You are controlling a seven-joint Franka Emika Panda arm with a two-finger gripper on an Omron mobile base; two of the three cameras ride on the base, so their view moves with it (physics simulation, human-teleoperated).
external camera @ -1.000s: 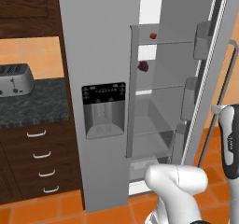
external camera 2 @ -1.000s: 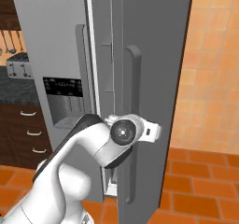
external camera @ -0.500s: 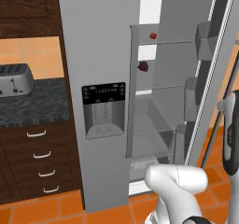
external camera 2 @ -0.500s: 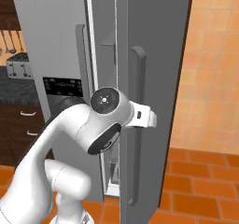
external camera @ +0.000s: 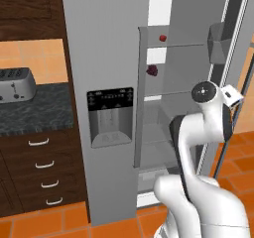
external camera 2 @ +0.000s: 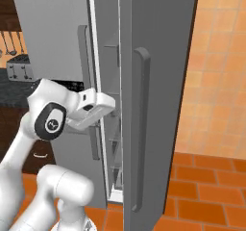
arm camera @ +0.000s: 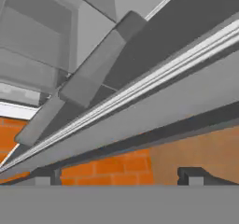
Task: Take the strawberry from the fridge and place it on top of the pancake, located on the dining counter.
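Fridge [external camera: 106,48] stood open at frame centre.
Strawberry [external camera: 162,37] sat on the upper shelf, above a maroon fruit [external camera: 152,70].

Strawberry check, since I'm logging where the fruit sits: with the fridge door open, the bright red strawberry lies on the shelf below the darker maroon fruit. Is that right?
Not quite. In the left base view the strawberry lies on the shelf above the darker maroon fruit, not below it. The fridge door is open, as you say.

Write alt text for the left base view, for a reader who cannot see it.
A grey fridge stands with its right door swung open, showing a small red strawberry on the top shelf and a darker maroon fruit one shelf below. The white arm rises in front.
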